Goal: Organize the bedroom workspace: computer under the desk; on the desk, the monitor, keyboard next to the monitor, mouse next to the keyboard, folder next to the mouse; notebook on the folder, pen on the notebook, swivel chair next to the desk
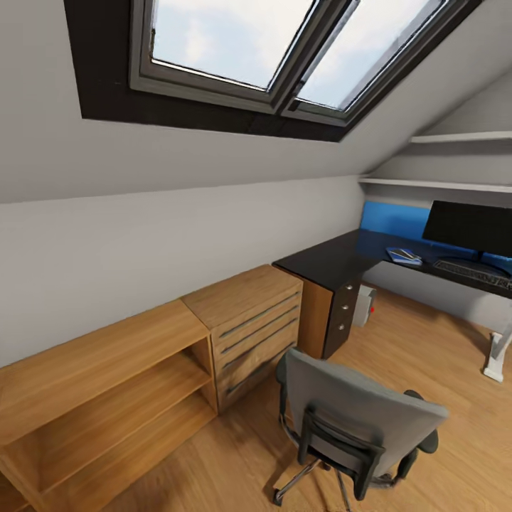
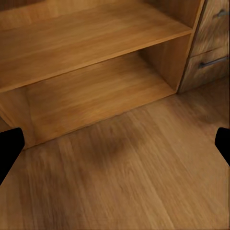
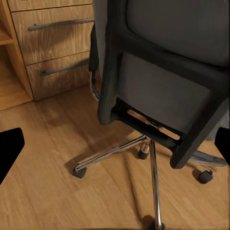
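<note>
The grey swivel chair [image 1: 359, 419] stands on the wooden floor with its back toward me, and its backrest hides the seat. At the far right the black desk [image 1: 331, 259] carries the dark monitor [image 1: 471, 227] with the keyboard [image 1: 469, 269] in front of it. A flat blue-and-white item [image 1: 404, 256] lies left of the keyboard, too small to identify. The grey computer [image 1: 365, 304] sits on the floor under the desk. My right gripper [image 3: 115, 148] is open, facing the chair's backrest [image 3: 167, 72] and chrome base [image 3: 120, 153]. My left gripper [image 2: 115, 148] is open above the bare floor.
A wooden drawer unit [image 1: 256, 320] stands left of the desk, with a low open shelf unit [image 1: 107, 398] beside it along the sloped wall. Skylight windows [image 1: 242, 43] are overhead. Wall shelves [image 1: 434, 185] hang above the desk. A white desk leg [image 1: 496, 355] stands at the right.
</note>
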Motion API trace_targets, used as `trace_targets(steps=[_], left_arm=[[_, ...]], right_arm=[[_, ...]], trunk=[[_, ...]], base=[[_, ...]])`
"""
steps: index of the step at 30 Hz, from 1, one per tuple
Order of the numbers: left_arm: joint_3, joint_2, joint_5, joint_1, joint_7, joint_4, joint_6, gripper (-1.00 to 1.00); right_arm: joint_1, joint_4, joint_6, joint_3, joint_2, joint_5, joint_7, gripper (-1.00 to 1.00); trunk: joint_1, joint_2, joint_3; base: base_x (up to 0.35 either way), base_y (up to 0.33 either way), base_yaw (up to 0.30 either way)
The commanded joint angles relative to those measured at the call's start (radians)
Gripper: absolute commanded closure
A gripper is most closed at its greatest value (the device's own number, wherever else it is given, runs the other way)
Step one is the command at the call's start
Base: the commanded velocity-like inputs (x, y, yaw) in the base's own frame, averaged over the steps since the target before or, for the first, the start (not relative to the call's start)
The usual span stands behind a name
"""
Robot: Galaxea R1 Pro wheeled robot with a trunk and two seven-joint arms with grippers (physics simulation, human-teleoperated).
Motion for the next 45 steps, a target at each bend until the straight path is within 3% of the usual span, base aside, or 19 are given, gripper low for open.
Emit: trace_targets(steps=[1, 32, 45], left_arm=[[-0.009, 0.001, 0.001, 0.000, 0.009, -0.002, -0.001, -1.00], [-0.009, 0.001, 0.001, 0.000, 0.009, -0.002, -0.001, -1.00], [-0.009, 0.001, 0.001, 0.000, 0.009, -0.002, -0.001, -1.00]], right_arm=[[-0.001, 0.002, -0.004, 0.009, 0.001, -0.010, 0.000, -1.00], [-0.001, 0.002, -0.002, 0.009, -0.001, -0.009, 0.002, -1.00], [-0.001, 0.002, -0.002, 0.009, -0.001, -0.009, 0.002, -1.00]], trunk=[[0.000, -0.001, -0.002], [0.000, -0.001, -0.002], [0.000, -0.001, -0.002]], base=[[0.000, 0.000, -0.298], [0.000, 0.001, -0.300], [0.000, 0.133, -0.300]])
